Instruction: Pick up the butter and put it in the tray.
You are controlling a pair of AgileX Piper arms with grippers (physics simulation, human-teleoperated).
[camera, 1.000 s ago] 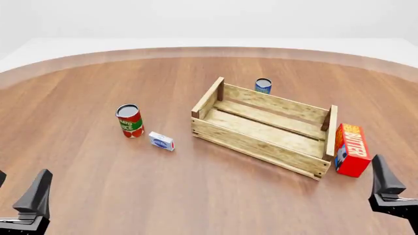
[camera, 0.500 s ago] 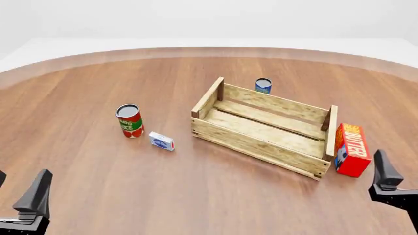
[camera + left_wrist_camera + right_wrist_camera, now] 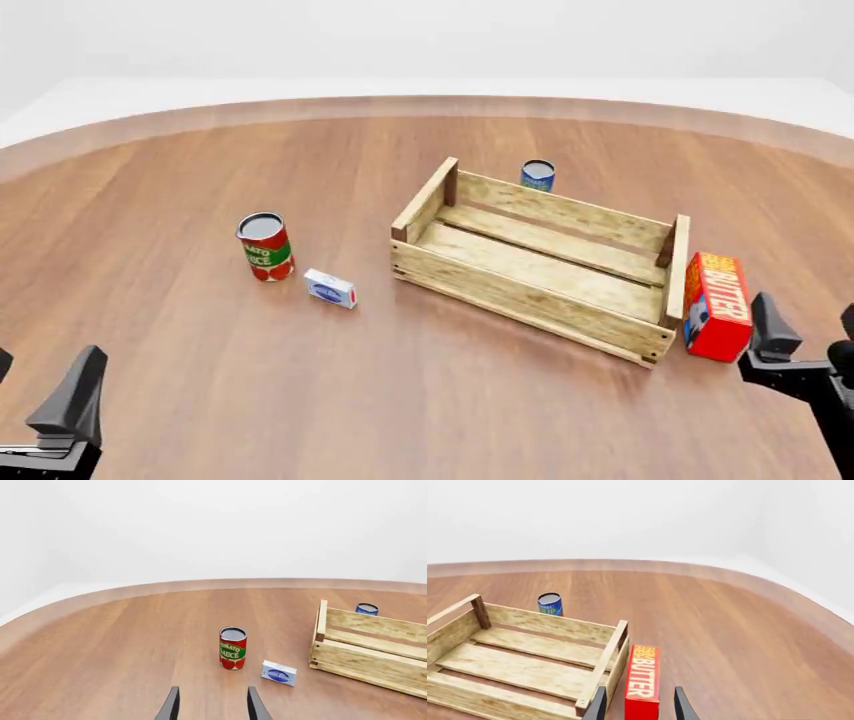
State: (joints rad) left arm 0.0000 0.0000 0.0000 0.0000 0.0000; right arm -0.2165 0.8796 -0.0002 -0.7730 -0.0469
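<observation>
While the butter carton (image 3: 718,304) lies on the worktop (image 3: 400,400) just outside the right end board of the wooden tray (image 3: 541,258), the right gripper (image 3: 801,345) hangs just beside it with fingers apart, and the left gripper (image 3: 210,705) sits open, empty, well away near the tomato sauce can (image 3: 264,246).

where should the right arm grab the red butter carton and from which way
Grip the red rectangular butter carton across its narrow width, on the two long side faces, coming from above at the near end. It lies close beside the end board of the light wooden slatted tray, so the inner finger has little room.
</observation>
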